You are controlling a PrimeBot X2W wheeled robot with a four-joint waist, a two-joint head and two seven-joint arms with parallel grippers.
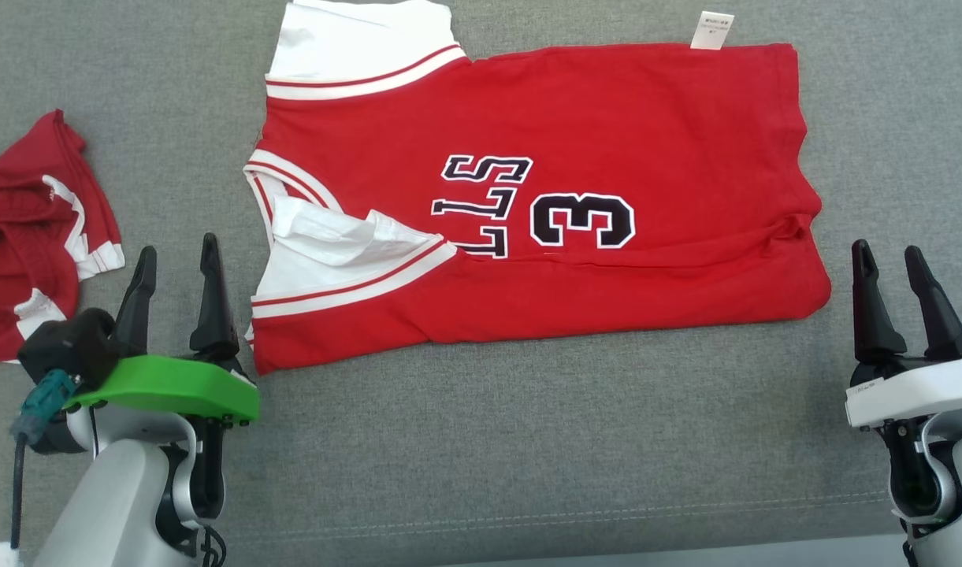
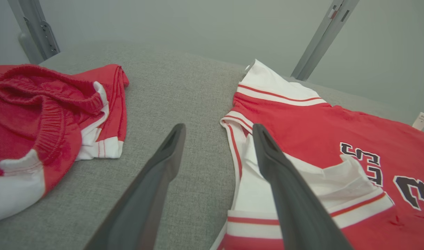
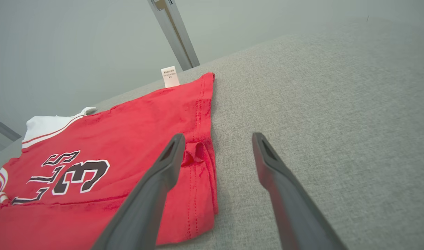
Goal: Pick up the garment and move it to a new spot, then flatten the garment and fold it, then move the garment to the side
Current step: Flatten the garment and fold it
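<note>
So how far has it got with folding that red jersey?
Roughly midway, I'd judge. Done: the red jersey lies flat on the grey surface, its near edge seemingly folded over once, hiding part of the lettering. In hand: nothing; the left hand and right hand are open and empty, one at each end of the jersey. Left: further folding, then moving it to the side.
</note>
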